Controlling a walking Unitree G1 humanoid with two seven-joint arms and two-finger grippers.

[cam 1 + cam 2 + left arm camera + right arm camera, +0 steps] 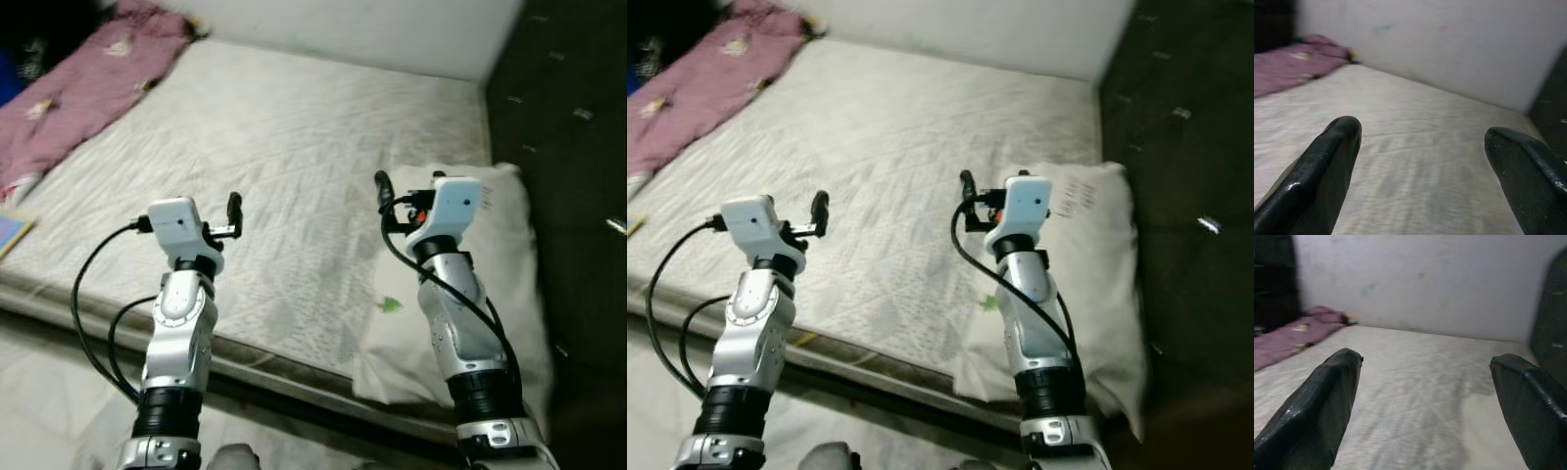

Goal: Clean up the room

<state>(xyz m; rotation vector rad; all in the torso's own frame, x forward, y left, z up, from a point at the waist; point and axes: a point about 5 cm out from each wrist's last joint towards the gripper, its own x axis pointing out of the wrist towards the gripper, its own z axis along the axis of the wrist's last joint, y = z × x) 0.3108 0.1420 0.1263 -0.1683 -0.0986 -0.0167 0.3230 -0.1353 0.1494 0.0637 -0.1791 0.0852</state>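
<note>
Left gripper [1420, 161] and right gripper [1425, 401] both spread wide, empty, raised over the mattress [265, 157]. Nothing picked up yet. Pillow [509, 245] lies at the right edge by the headboard [568, 117]; pink blanket [78, 83] bunched far left. Tidying looks barely started.

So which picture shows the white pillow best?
The left eye view shows the white pillow best: nearly all of it lies at the mattress's near right corner, under the right arm. The right eye view shows it too, slightly nearer the middle. The right wrist view catches only a blurred pale patch that may be it.
</note>
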